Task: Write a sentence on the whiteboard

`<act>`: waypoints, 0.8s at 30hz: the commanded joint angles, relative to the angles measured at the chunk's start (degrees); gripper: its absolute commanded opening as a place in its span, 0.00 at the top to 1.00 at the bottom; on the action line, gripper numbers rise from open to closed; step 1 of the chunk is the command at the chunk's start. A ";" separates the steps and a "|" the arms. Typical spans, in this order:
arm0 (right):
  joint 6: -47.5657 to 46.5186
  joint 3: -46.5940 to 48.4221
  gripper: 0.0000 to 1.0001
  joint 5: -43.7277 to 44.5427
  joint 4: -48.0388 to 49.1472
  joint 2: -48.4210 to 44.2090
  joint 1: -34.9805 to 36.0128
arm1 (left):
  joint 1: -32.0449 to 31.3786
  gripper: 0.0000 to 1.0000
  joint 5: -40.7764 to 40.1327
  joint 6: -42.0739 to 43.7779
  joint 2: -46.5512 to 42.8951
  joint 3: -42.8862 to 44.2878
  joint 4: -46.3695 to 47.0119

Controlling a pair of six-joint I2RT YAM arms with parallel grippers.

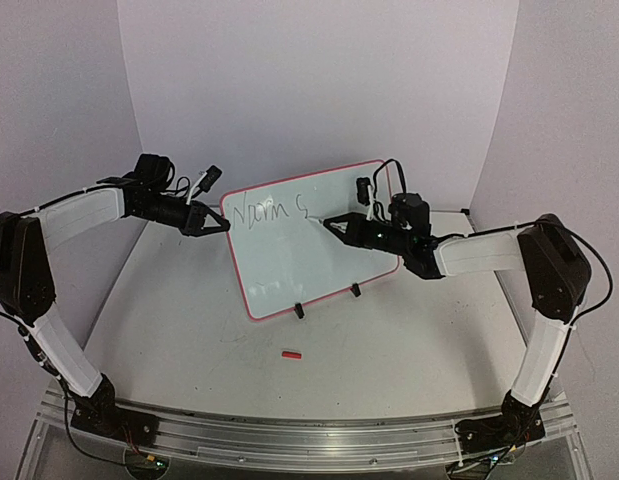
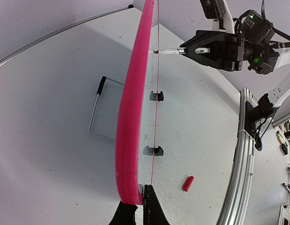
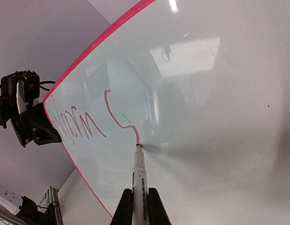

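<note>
**marker tip on the board, one word and a curl written**

the whiteboard [image 1: 309, 262] stands on the bench [image 1: 179, 340] between the two arms. it rests on its lower edge on two black clip feet [image 1: 299, 311] and its glossy face is turned toward the arm bases. a thin pink-red rim runs round it.

the left hand [image 1: 217, 223] is at the board's left edge. in the left wrist view its fingers are pressed together on the rim, one on each side, pinching the board.

the right hand [image 3: 137, 208] reaches in from the right and is closed on a slim white marker [image 3: 139, 174], which sticks out forward between the fingers. the marker tip touches the board face at the lower end of a curling stroke.

the sentence [image 3: 84, 124] sits in the upper left part of the board. it reads roughly "norm", followed by an s-like curve that runs down to the marker tip.

a small red cap [image 1: 291, 353] lies on the bench in front of the board, apart from it. behind the board, the left wrist view shows a bent wire stand [image 2: 95, 111] lying on the bench.
</note>
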 commanded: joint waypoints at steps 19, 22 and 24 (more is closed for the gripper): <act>-0.94 3.59 1.00 -3.66 -1.16 -3.07 1.23 | -1.69 1.00 -3.15 4.89 -0.10 0.06 -1.66; -1.39 1.96 1.00 -3.97 -1.41 -7.16 1.20 | -1.67 1.00 -3.23 4.91 -0.31 0.05 -1.66; -2.48 1.16 1.00 -3.95 -2.85 -9.56 1.18 | -1.68 1.00 -3.26 4.91 -0.39 0.02 -1.62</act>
